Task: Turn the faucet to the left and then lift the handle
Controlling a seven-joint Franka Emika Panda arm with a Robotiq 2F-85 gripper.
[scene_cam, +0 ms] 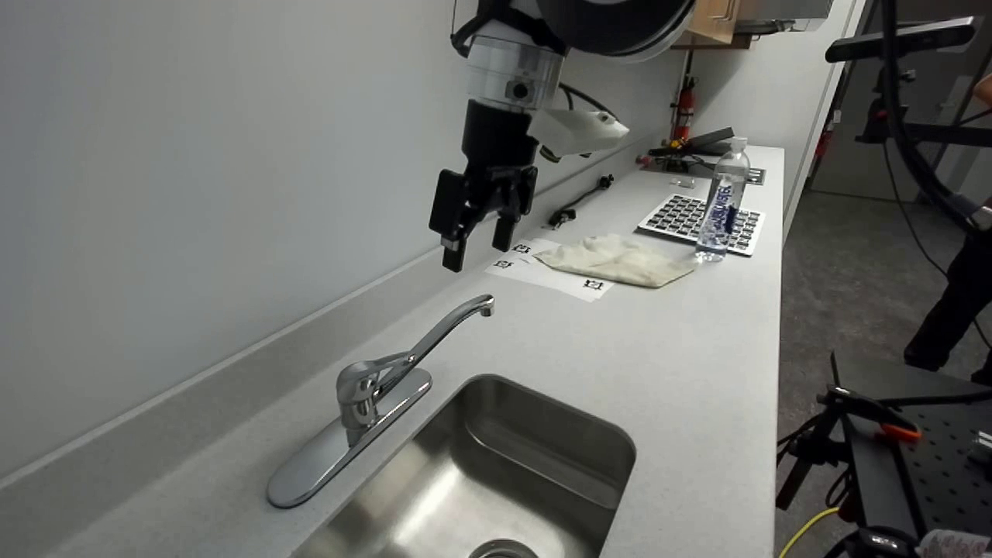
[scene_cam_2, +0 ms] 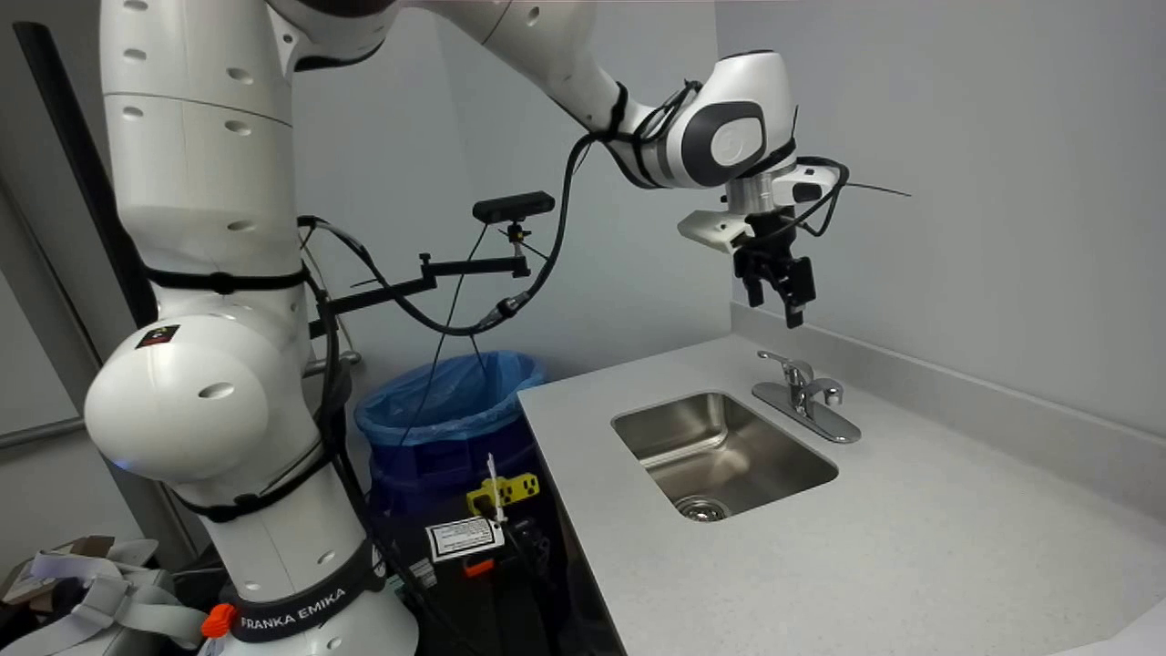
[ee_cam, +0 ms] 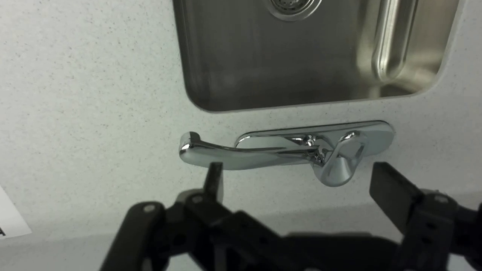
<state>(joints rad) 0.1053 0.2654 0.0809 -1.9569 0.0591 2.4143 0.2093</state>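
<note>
- In an exterior view the gripper (scene_cam: 479, 246) hangs fingers down over the counter (scene_cam: 697, 372), at one o'clock from the faucet (scene_cam: 358, 391) and apart from it.
- Its fingers (ee_cam: 393, 192) stand wide apart, with nothing held between them.
- The faucet stands on the counter just beside the sink (ee_cam: 271, 67), its base (ee_cam: 376, 137) running along the rim.
- In the wrist view the sink lies at twelve o'clock from the faucet; the drain (ee_cam: 292, 5) is cut by the top edge.
- The spout (ee_cam: 260, 157) points there to nine o'clock, its tip above the counter.
- The handle (ee_cam: 340, 163), on top of the faucet, points to about one o'clock, toward the sink.
- One finger shows at four o'clock from the handle, the other between eight and nine.
- In an exterior view, at two o'clock from the faucet, a cloth (scene_cam: 616, 260) partly covers a sheet (scene_cam: 558, 287); beyond it a bottle (scene_cam: 721, 205) stands before a board (scene_cam: 674, 213).
- In an exterior view a blue-lined bin (scene_cam_2: 455, 401) is at nine o'clock from the sink.
</note>
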